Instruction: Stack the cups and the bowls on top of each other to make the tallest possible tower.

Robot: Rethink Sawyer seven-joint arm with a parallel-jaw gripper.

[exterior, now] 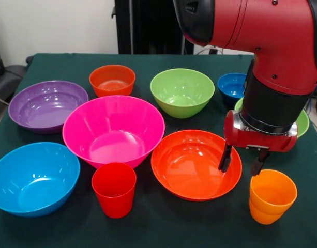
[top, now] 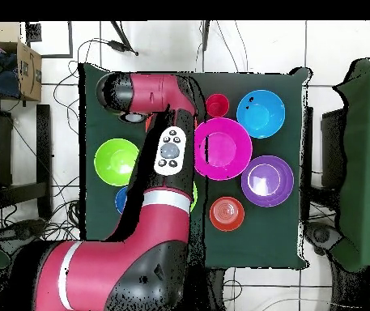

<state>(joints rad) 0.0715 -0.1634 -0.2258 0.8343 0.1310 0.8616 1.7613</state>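
Here the fingers point(exterior: 243, 163) hang parted beside the large orange-red bowl point(exterior: 192, 165).

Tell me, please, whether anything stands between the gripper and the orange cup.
Nothing visible does. The gripper hangs open above the right rim of the large orange-red bowl, and the orange cup stands just beside it, upright and open to approach. The bowl lies below the gripper, not between them.

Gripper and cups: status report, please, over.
Gripper open, empty, hanging between large orange-red bowl and orange cup. Red cup standing alone. Nothing stacked yet. Way clear.
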